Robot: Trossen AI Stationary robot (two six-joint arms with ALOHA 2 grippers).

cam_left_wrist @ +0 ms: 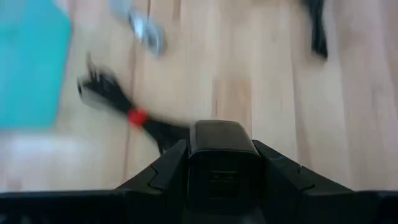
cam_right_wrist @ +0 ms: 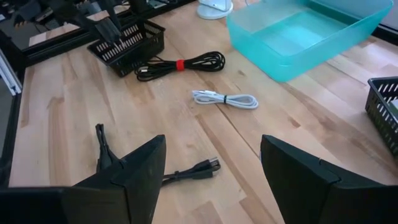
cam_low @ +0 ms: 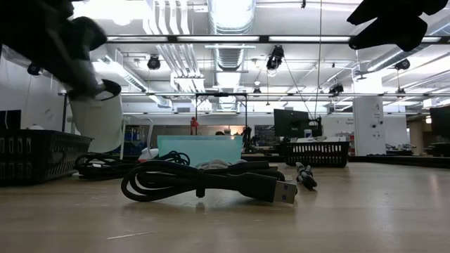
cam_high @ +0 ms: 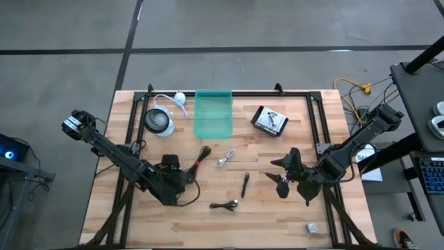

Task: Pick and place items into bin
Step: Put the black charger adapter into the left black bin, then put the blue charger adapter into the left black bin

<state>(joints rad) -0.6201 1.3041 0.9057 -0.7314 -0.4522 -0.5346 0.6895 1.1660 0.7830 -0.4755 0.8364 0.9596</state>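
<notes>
A black cable with a red tie and a silver-white cable lie flat mid-table, below the empty teal bin. A short black cable and a coiled black cable lie nearer the front edge. A small grey block sits at the front right. My left gripper hovers left of the cables, its fingers slightly apart. My right gripper hovers right of the short cable, open and empty.
A black basket with white cards stands right of the bin. A white round object with a white cord stands left of it. Another small black basket sits by my left arm. Black rails edge the table.
</notes>
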